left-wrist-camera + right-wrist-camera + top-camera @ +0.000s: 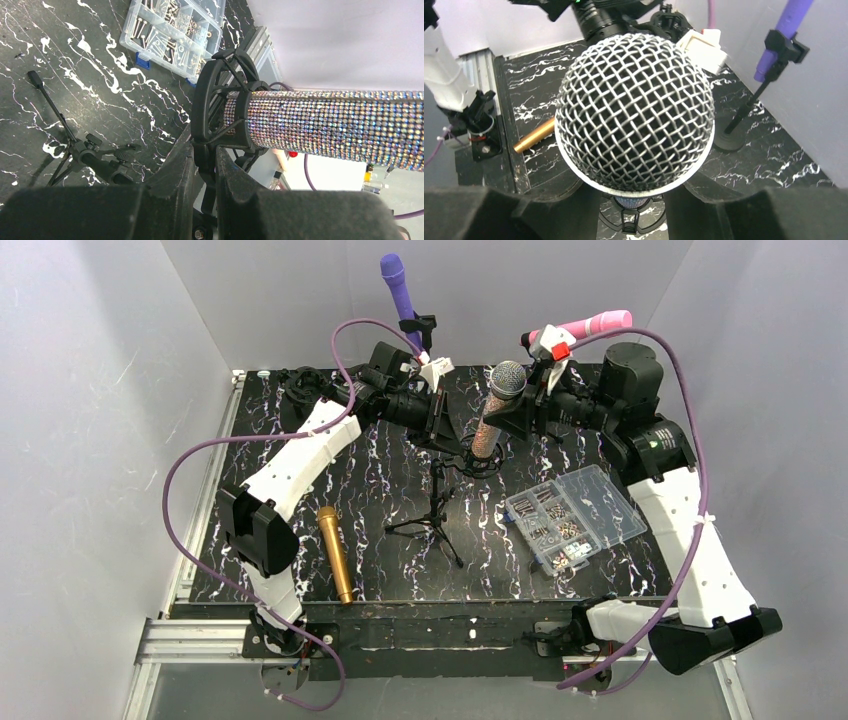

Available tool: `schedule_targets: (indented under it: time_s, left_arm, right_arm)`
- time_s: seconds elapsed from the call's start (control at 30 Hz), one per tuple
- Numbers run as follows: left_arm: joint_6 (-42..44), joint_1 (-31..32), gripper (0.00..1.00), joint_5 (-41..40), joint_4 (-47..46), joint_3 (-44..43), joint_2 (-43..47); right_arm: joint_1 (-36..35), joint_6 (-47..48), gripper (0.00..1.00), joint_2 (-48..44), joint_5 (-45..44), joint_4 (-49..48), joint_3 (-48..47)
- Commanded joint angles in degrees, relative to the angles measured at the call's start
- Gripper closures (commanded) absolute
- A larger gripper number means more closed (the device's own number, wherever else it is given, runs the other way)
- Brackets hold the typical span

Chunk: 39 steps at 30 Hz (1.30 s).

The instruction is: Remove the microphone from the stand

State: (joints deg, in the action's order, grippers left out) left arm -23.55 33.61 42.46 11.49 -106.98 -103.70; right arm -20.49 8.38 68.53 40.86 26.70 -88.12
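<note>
- Our left gripper is clamped tight on the stem of the black ring-shaped shock-mount stand.
- Our right gripper straddles the rhinestone-covered microphone with silver mesh head, apparently gripping it; the microphone is seated in that ring.
- We count three other microphones: gold metal microphone lying flat, purple microphone and pink microphone clipped aloft.
- One clear plastic screw box.

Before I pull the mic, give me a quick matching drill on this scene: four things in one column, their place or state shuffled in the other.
Things:
1. rhinestone microphone
2. gold microphone
3. purple microphone
4. screw box

Place or state:
A. lying flat on the table
B. clear, with screws in compartments
C. seated in the black shock mount
D. clipped head-up on the rear stand

Pairs: 1-C, 2-A, 3-D, 4-B
</note>
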Motion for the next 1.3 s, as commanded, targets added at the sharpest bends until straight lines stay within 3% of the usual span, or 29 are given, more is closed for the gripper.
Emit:
schedule_targets:
  time_s: [0.0, 0.2, 0.53, 0.63, 0.8, 1.13, 1.27]
  left_arm:
    - [5.99, 0.23, 1.00, -2.67, 6.61, 1.44, 0.69]
    - [6.20, 0.23, 1.00, -3.31, 7.00, 2.08, 1.01]
    - [5.56, 0.23, 1.00, -5.93, 7.90, 1.25, 0.68]
    - [5.80, 0.28, 1.00, -6.57, 8.35, 1.24, 0.76]
    - [6.23, 0.23, 1.00, -6.49, 8.46, 1.92, 1.34]
    - [6.11, 0.23, 1.00, -5.20, 8.04, 2.07, 1.65]
    - [6.33, 0.24, 1.00, -5.62, 8.21, 1.97, 1.83]
  right_arm:
    - [0.89, 10.58, 0.99, 0.54, 5.34, 0.37, -5.00]
    - [0.98, 8.55, 0.99, 2.03, 4.19, -0.53, -7.27]
    - [1.00, -3.53, 0.99, 0.61, -16.74, -5.76, -5.23]
    - [1.04, -5.47, 0.99, -0.01, -19.01, -5.71, -5.05]
    - [1.07, -5.03, 0.99, -0.71, -14.05, -6.13, -4.44]
    - [1.67, 10.41, 0.99, -0.01, 4.12, 1.08, -8.27]
    - [1.77, 10.89, 0.99, 1.22, 6.40, 1.48, -9.54]
